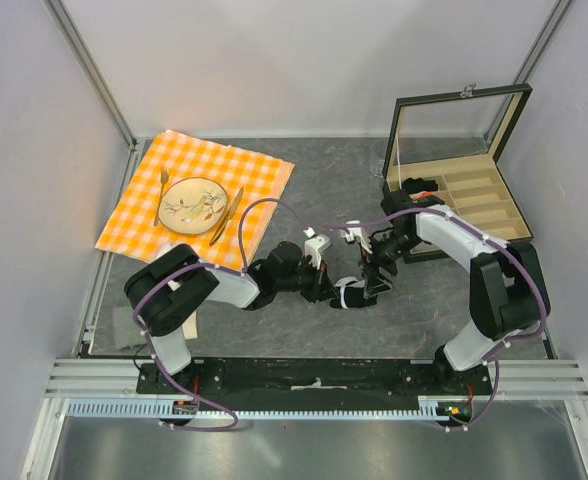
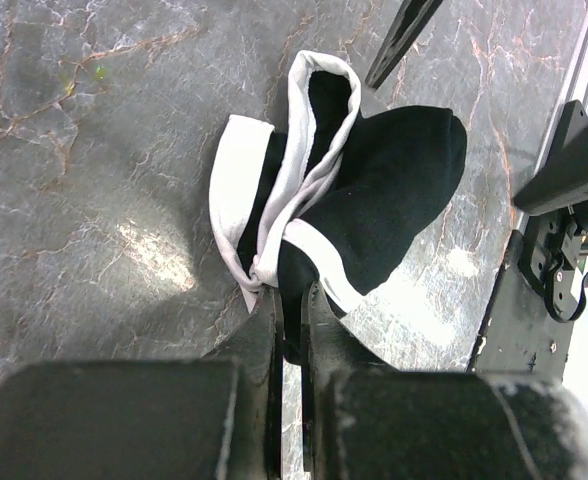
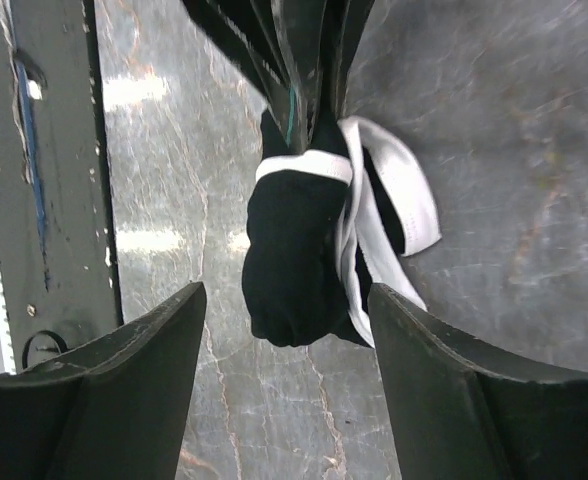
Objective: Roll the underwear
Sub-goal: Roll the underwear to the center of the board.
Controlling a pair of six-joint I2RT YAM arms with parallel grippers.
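The underwear (image 2: 394, 190) is bunched into a loose lump near the middle of the grey table (image 2: 94, 150), close to the near edge and between the two grippers; whether it rests on the surface or hangs just above it cannot be told. The left gripper (image 2: 292, 330) is clamped on one end of it, fingers pressed together with black fabric and a strip of white trim pinched between them. From that pinch the lump's long axis runs straight away from the left fingers towards the right gripper (image 3: 284, 298), ending in a rounded, plain black end that points at the right wrist. The white waistband is folded into loops along one side of the lump, on the side away from the arms' bases. The right gripper stands wide open, one finger on each side of the black end and clear of the fabric. In the top view the long axis runs roughly left to right. Farther back lie an orange checked cloth (image 1: 139, 215) with a plate (image 1: 193, 203) on it, and at the right an open box (image 1: 474, 195).
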